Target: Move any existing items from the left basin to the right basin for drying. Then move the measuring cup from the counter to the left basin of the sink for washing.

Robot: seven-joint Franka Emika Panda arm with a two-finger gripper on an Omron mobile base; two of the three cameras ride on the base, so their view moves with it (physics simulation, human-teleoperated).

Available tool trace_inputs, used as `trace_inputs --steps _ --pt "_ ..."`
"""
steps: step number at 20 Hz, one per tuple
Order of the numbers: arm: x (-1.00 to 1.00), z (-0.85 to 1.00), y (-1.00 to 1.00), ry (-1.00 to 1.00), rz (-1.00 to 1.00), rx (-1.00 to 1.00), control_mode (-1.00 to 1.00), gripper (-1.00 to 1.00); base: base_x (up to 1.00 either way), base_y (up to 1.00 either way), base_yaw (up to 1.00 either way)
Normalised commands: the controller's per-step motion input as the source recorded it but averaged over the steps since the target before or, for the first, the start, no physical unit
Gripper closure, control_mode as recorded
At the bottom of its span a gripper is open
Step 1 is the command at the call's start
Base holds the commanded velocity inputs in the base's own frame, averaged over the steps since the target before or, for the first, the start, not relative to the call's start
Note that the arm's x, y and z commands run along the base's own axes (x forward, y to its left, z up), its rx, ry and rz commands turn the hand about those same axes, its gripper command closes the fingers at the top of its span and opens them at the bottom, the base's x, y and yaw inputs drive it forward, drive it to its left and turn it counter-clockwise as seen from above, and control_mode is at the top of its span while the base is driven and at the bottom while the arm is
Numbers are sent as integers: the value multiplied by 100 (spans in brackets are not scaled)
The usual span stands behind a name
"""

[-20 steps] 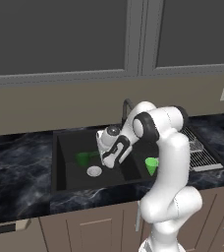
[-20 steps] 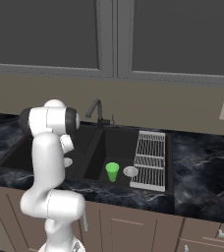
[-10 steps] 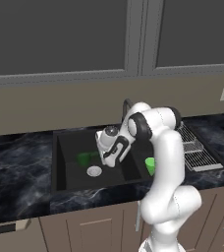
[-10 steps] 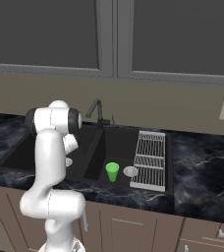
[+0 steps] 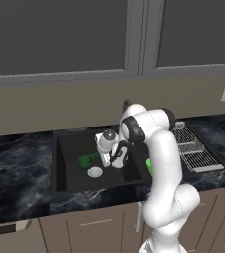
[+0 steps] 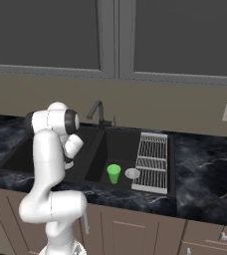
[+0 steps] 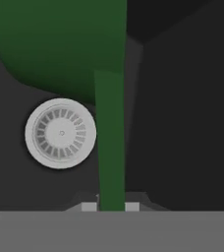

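Both jaws of your gripper (image 7: 111, 206) pinch the measuring cup (image 7: 65, 44) by its handle — cup at frame top, above the left basin (image 5: 67, 148) drain (image 7: 60, 133), frame left.

My arm (image 5: 160, 163) is glossy white all over — fat rounded links stacked like smooth tubes, with dark grey-black rings and caps at the joints. The base column (image 6: 53, 209) is the same white, bulging wide where it rises. My gripper (image 7: 110, 206) shows two small pale finger tips on a dark mount — no cables or markings I can make out.
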Motion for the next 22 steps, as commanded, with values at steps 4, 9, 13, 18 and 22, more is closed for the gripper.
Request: trace_inputs --steps 4,9,13,18,22 --pt "-31 -57 25 -8 -3 -3 -100 100 0 0 0" --pt "-30 -38 12 -4 -2 0 -100 100 0 0 0" --pt "-7 -34 0 0 0 0 -100 -100 0 0 0" --pt "0 -16 0 0 0 0 -100 -100 0 0 0" --pt "-3 0 0 0 0 0 -100 -100 0 0 0"
